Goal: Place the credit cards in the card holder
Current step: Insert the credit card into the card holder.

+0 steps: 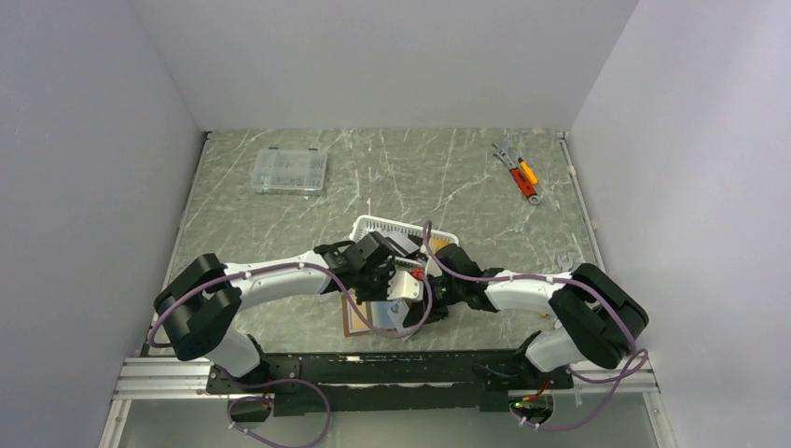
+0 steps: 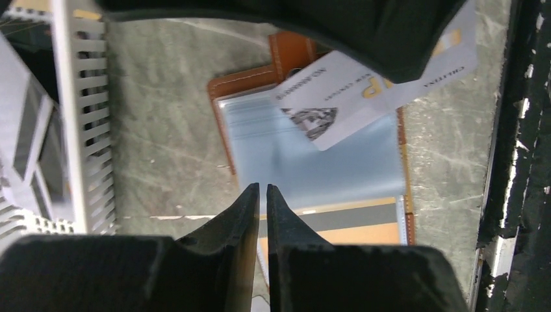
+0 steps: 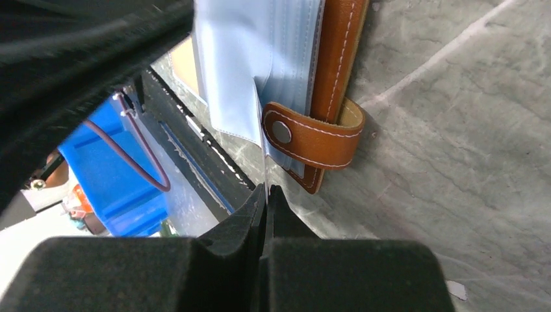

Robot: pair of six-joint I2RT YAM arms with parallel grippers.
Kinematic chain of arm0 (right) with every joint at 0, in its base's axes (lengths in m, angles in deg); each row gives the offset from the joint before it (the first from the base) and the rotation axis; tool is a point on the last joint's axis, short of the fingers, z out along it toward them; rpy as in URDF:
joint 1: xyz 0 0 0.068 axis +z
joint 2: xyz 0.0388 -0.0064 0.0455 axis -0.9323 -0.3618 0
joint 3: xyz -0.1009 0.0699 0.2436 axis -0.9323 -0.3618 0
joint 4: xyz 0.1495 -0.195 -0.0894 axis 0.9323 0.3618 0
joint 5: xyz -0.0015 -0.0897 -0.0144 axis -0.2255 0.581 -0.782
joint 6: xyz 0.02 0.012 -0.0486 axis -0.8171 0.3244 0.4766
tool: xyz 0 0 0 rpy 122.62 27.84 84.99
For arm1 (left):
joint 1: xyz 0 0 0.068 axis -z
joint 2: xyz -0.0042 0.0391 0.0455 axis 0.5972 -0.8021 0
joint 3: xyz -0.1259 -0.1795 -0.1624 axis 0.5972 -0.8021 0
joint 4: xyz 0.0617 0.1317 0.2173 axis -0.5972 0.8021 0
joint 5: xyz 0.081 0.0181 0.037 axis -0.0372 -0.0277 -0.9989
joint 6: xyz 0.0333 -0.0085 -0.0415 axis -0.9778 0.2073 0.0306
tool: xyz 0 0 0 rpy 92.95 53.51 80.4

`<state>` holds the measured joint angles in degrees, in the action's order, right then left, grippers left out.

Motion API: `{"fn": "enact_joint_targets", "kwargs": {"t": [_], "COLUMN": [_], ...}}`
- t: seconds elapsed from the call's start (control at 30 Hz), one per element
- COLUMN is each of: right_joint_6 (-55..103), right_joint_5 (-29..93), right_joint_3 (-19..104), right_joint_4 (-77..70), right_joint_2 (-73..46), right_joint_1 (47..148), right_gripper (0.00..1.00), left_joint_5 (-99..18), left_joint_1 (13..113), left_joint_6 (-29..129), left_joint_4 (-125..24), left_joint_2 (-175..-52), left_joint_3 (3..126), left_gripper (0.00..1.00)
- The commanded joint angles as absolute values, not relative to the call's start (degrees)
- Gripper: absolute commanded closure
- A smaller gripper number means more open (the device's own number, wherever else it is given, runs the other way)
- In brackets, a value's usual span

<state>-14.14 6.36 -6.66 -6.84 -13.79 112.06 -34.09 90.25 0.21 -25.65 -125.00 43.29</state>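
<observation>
Card holder (image 2: 312, 169) open and flat on the surface (image 2: 169, 117), near its front edge between the two arms, pale blue sleeves up, snap tab (image 3: 312, 136) folded out past one side. White card (image 2: 338, 97), printed in grey and gold, is held slantwise over the far end of the holder with one corner overlapping the sleeves; it is not yet in a pocket. Right claw (image 3: 266, 192) is closed hard on a thin edge, judged to be this card. Left claw (image 2: 263, 193) hovers at the holder's middle, fingers all but together with a sliver between them; whether they pinch a sleeve leaf cannot be told. Grey and orange bands (image 2: 351, 216) at the near end are probably cards already seated. White slotted basket (image 2: 84, 110) stands just beside the holder. To do this step well, square the card's long edge to a pocket mouth before you push. Keep it low and nearly flat, and use your left claw to pin the holder so that it does not slide toward the basket.
</observation>
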Motion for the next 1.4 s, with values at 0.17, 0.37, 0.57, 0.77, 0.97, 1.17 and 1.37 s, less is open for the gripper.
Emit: {"fn": "enact_joint_targets", "kwargs": {"t": [0.17, 0.37, 0.57, 0.77, 0.97, 1.17, 1.37], "right_joint_6": [-15.6, -13.7, -13.5, -13.3, -13.6, -13.9, -14.2], "right_joint_5": [2.5, 2.5, 2.1, 1.8, 1.8, 1.8, 1.8], "right_joint_3": [-9.1, -11.0, -11.7, -10.6, -9.8, -7.7, -7.0], "right_joint_4": [-14.1, -10.5, -9.9, -9.9, -10.8, -11.6, -11.9], "right_joint_2": [-14.6, -8.8, -7.8, -8.2, -9.6, -12.9, -13.4], "right_joint_1": [110.0, 105.8, 105.1, 105.5, 106.9, 108.8, 109.1], "right_gripper": [1.00, 1.00, 1.00, 1.00, 1.00, 1.00, 1.00], "left_joint_5": [-39.5, -43.1, -44.0, -43.6, -43.6, -43.8, -43.6], "left_joint_1": [96.0, 96.3, 96.4, 96.6, 96.7, 96.7, 96.7], "left_joint_6": [-6.8, -10.4, -10.3, -9.5, -8.9, -8.4, -8.1], "left_joint_4": [-28.2, -27.7, -26.9, -26.4, -25.5, -24.7, -24.6], "left_joint_2": [-126.0, -124.3, -123.2, -122.9, -122.2, -121.5, -121.1], "left_joint_3": [38.9, 36.8, 37.4, 37.9, 38.3, 38.8, 38.9], "left_gripper": [0.88, 0.92, 0.94, 0.95, 0.96, 0.97, 0.98]}}
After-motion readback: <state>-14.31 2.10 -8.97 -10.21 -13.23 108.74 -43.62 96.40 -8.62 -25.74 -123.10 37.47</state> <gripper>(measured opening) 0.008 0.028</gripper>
